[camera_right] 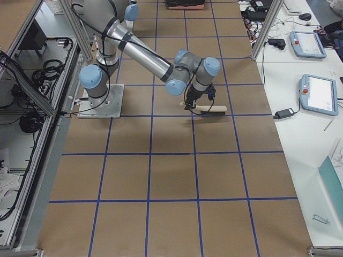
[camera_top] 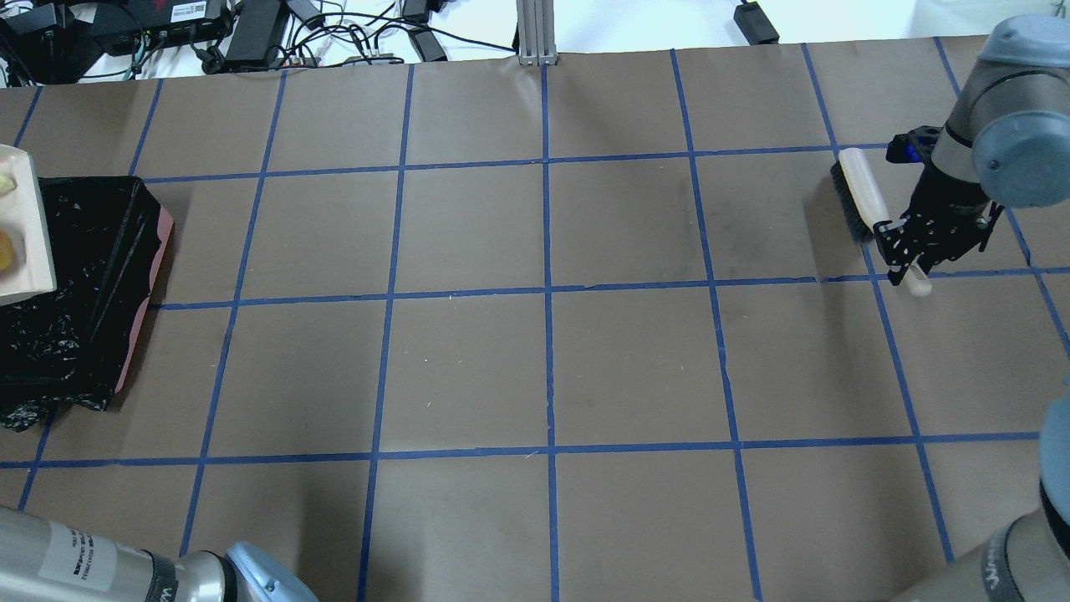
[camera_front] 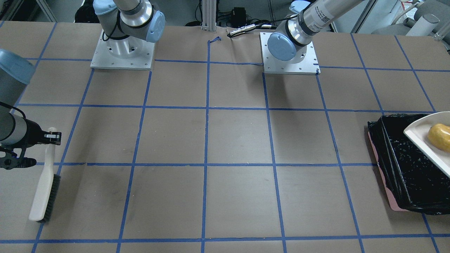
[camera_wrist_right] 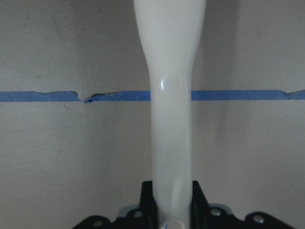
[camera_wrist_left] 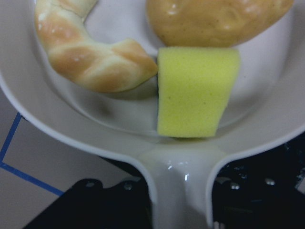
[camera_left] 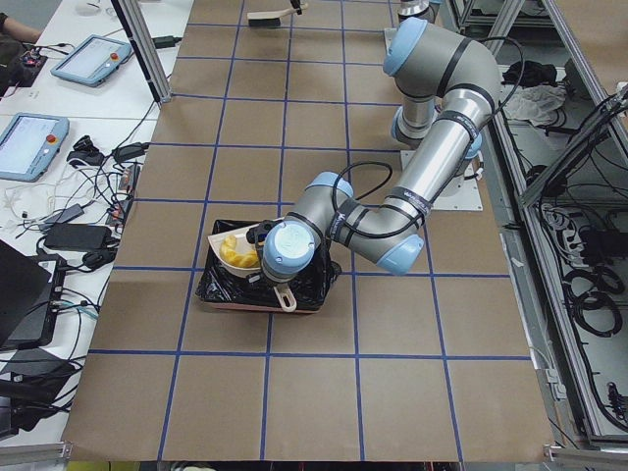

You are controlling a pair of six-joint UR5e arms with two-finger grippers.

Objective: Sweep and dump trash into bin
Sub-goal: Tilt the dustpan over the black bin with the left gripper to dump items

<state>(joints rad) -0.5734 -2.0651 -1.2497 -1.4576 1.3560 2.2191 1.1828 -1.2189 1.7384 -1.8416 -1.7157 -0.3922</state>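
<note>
My left gripper (camera_wrist_left: 181,202) is shut on the handle of the beige dustpan (camera_wrist_left: 71,129), which hangs over the bin (camera_front: 400,165), a pink container lined with a black bag. The bin also shows in the overhead view (camera_top: 84,276). All the trash lies in the pan: a tan croissant (camera_wrist_left: 90,57), a yellow-brown potato-like lump (camera_wrist_left: 214,19) and a yellow sponge wedge (camera_wrist_left: 195,90). The lump also shows in the front view (camera_front: 439,137). My right gripper (camera_top: 907,251) is shut on the white handle of a black-bristled brush (camera_top: 861,196) at the opposite end of the table.
The brown table cover carries a grid of blue tape (camera_top: 547,288). The two arm bases (camera_front: 122,52) (camera_front: 290,52) stand at the robot's edge. Cables and power boxes (camera_top: 251,33) lie beyond the far edge.
</note>
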